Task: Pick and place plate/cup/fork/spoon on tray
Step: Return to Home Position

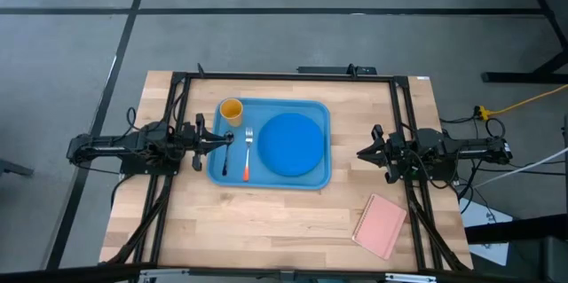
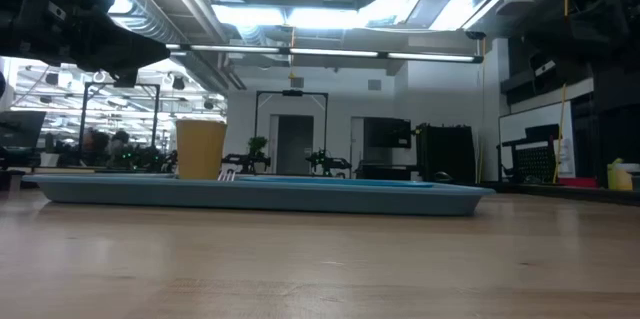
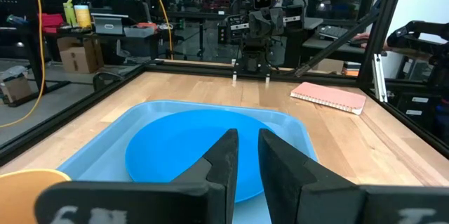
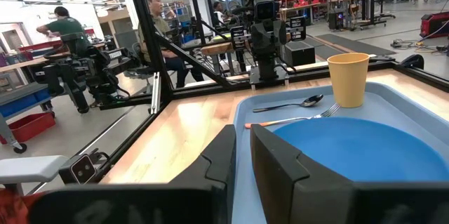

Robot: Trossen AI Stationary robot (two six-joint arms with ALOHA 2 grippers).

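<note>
The light blue tray point(image 1: 266, 176) lies at the table's middle. On it lie the deep blue plate point(image 1: 291, 143), the yellow-orange cup point(image 1: 231, 110) standing upright at the far left corner, the fork point(image 1: 248, 152) left of the plate, and the dark spoon point(image 1: 227, 157) left of the fork. The right wrist view shows the cup point(image 4: 348, 78), the spoon point(image 4: 295, 103) and the fork point(image 4: 295, 119) side by side. My left gripper point(image 1: 229, 139) is shut and empty, above the tray's left rim. My right gripper point(image 1: 361, 153) is shut and empty, right of the tray.
A pink book point(image 1: 382, 225) lies on the table near the front right corner. Black frame rails point(image 1: 177, 97) run along the table's left, right and far sides. People show in the room beyond the table in the right wrist view.
</note>
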